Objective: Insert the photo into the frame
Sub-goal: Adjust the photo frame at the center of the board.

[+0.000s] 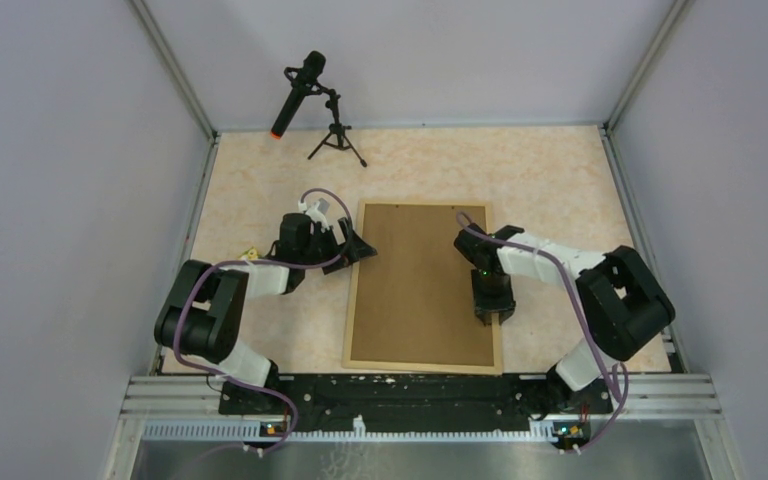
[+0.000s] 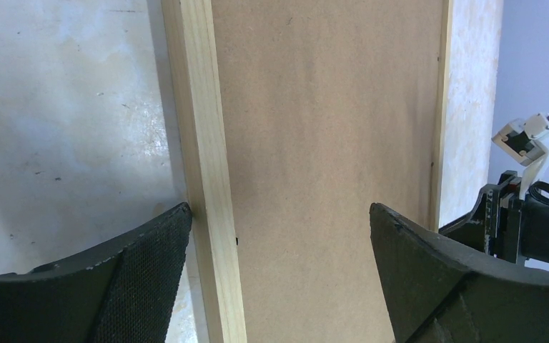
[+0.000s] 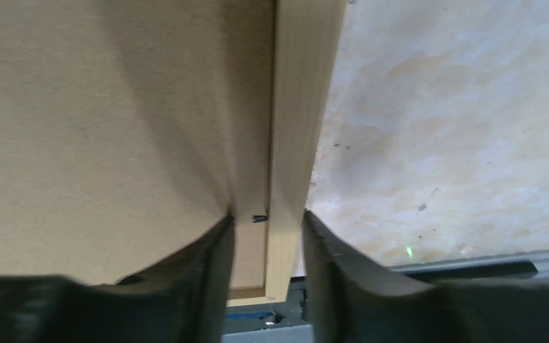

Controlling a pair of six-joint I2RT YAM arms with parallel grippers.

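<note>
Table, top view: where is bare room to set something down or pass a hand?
Free: the far right corner, between the far rail of the frame, the microphone stand and the right wall; also the near strip between the frame and the left arm. Crowded: both long rails, where the left gripper and right gripper straddle them.

One frame (image 1: 421, 368), one backing board (image 1: 420, 285) (brown), one microphone (image 1: 296, 94).

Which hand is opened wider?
The left hand: its fingers spread wide over the frame's left rail, while the right hand's fingers sit close around the right rail.
</note>
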